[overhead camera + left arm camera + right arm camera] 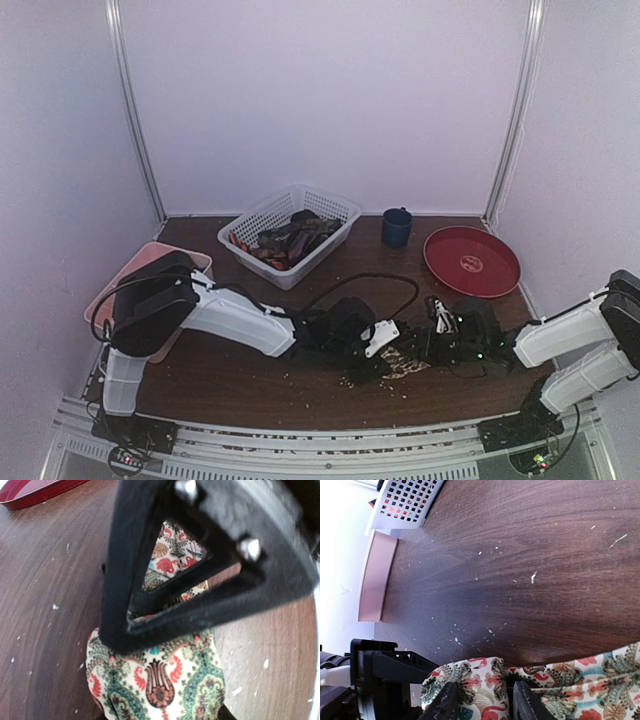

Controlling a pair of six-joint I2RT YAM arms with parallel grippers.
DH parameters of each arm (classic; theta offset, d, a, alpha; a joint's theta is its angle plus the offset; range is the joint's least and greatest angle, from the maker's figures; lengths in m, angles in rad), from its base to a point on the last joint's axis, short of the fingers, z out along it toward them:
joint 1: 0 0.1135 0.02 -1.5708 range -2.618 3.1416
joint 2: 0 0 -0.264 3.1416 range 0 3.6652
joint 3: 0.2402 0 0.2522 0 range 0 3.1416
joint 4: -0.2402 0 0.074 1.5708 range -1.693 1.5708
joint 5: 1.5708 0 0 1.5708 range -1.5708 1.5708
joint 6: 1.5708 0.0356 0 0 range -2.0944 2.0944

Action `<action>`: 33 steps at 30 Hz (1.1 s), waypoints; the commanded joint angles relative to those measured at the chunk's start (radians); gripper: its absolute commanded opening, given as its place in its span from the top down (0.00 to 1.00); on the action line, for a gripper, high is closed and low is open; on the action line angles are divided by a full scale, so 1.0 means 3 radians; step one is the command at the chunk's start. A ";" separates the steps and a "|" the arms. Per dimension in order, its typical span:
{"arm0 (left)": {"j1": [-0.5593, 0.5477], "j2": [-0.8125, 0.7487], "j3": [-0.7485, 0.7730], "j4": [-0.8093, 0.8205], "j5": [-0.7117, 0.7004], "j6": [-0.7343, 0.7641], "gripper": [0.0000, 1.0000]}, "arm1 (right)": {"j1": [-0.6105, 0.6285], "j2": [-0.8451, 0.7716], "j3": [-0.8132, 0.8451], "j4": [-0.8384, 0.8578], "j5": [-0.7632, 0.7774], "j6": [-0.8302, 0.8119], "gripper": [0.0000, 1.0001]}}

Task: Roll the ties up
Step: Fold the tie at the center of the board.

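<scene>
A cream-tan tie with a red and green floral pattern (pixel 403 366) lies bunched on the table between my two grippers. In the left wrist view a rolled fold of the tie (pixel 155 675) fills the gap between my left gripper's (pixel 162 716) fingers, which barely show at the bottom edge. My right gripper's fingers are apart around the same fold of the tie (pixel 480 680). One black triangular finger of the right gripper (pixel 200 560) looms over the tie in the left wrist view. The left gripper (pixel 368 345) and right gripper (pixel 432 347) nearly touch.
A white lattice basket (pixel 330 205) with dark and red ties (pixel 290 238) stands at the back. A blue cup (pixel 397 227) and a red plate (pixel 472 261) are at the back right. A pink tray (pixel 120 290) is at the left. A black cable (pixel 375 282) loops behind the grippers.
</scene>
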 commanded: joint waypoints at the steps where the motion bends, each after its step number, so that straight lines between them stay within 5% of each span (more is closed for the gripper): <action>1: -0.0004 -0.0176 -0.0194 0.0015 -0.0253 0.0126 0.59 | 0.0040 0.0049 -0.0055 0.0179 -0.0135 0.0159 0.61; 13: -0.0005 -0.0438 -0.0647 0.0061 -0.0472 0.0260 0.52 | 0.0277 0.0492 0.0034 0.0666 -0.0200 0.0414 0.66; 23: 0.0000 -0.0455 -0.0580 0.0062 -0.0204 0.0144 0.20 | 0.0337 0.0533 0.0001 0.0761 -0.0161 0.0474 0.67; 33: 0.0046 -0.0387 -0.0389 0.0139 0.0003 0.0175 0.17 | 0.0340 0.0541 0.0016 0.0720 -0.0182 0.0439 0.67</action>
